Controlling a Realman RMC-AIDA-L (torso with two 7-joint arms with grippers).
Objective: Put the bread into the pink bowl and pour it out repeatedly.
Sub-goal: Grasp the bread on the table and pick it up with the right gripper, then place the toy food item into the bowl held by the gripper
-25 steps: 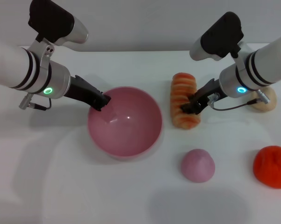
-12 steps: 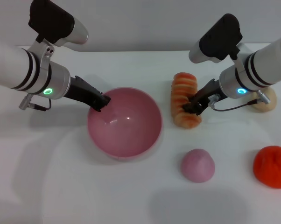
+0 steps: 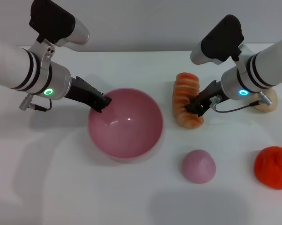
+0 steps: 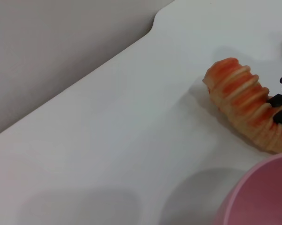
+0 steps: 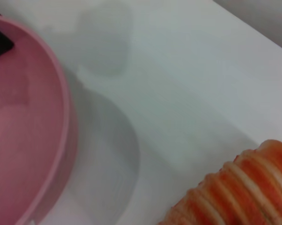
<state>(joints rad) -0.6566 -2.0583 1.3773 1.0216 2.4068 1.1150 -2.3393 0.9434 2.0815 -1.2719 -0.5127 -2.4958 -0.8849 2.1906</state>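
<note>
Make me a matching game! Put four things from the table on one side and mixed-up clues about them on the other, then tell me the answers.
Things:
1. bread
2. pink bowl
3. small pink dome
4. red-orange lump

Clues:
A. held at its rim by the left gripper
B. near the table's right edge
C. gripped by the right gripper
D. sits alone, in front of the bread

Pairs: 1-C, 2-A, 3-D, 4-B

Head overhead; wrists close, sharing bread (image 3: pixel 185 104).
</note>
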